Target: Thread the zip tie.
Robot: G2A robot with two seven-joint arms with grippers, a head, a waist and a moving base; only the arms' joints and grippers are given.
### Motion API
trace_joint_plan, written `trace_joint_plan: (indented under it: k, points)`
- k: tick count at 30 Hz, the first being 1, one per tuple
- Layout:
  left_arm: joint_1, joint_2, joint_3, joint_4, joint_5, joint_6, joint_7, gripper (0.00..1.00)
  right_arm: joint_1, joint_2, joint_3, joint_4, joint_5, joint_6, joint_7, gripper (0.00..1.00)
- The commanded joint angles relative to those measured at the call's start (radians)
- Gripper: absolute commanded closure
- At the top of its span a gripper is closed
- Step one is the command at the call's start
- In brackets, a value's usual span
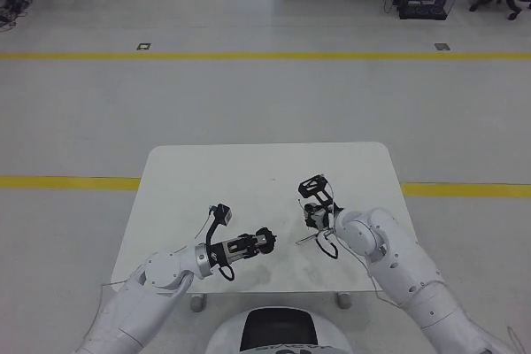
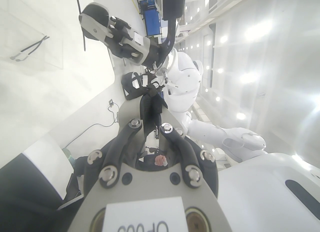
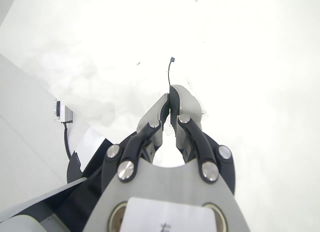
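- The right gripper (image 3: 170, 93) has its fingers pinched tight on the zip tie (image 3: 169, 74).
- The zip tie is black and thin. It is up in the air over the white counter (image 1: 248, 177), not lying on it.
- The little square head (image 3: 172, 59) pokes out well past the fingertips. The long tail hangs out the other side.
- The left gripper (image 1: 267, 238) is near the right one and points at it, but they do not touch. Its fingers are together.
- I think the job is only starting, because the tie is straight and no loop is made yet.
- To do it well, the right fingers should hold on hard so the tie does not slip or spin.
- The head should stay free of the fingers so the hole is not covered.
- The left gripper should take the tail close to its tip. A floppy tip is hard to aim.
- Then it should bend the tail round slowly and line the tip up with the hole before pushing.
- Go gently, as the hole is tiny and a fast push could miss.
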Motion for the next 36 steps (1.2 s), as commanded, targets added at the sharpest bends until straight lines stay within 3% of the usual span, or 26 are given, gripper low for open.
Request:
trace_joint_plan:
  k: [1, 6, 11, 16, 24, 27, 36]
  points:
    - [0.0, 0.0, 0.0, 0.0, 0.0, 0.0, 0.0, 1.0, 0.002, 0.0, -0.001, 0.002, 0.0, 0.001, 0.006, 1.0]
    - [0.0, 0.0, 0.0, 0.0, 0.0, 0.0, 0.0, 1.0, 0.002, 0.0, -0.001, 0.002, 0.0, 0.001, 0.006, 1.0]
    - [0.007, -0.002, 0.017, -0.005, -0.001, 0.049, 0.052, 1.0, -0.069, 0.012, 0.026, -0.089, -0.106, -0.048, -0.223, 1.0]
    - [0.004, -0.005, 0.036, -0.003, -0.016, 0.116, 0.105, 1.0, -0.139, 0.025, 0.063, -0.141, -0.161, -0.092, -0.347, 1.0]
    - [0.006, -0.008, 0.058, 0.001, -0.035, 0.153, 0.15, 1.0, -0.195, 0.035, 0.091, -0.16, -0.186, -0.185, -0.51, 1.0]
    - [-0.005, -0.009, 0.058, 0.007, -0.055, 0.135, 0.139, 1.0, -0.193, 0.038, 0.096, -0.173, -0.221, -0.204, -0.517, 1.0]
    - [-0.004, -0.01, 0.062, 0.006, -0.059, 0.138, 0.145, 1.0, -0.193, 0.038, 0.096, -0.173, -0.221, -0.204, -0.517, 1.0]
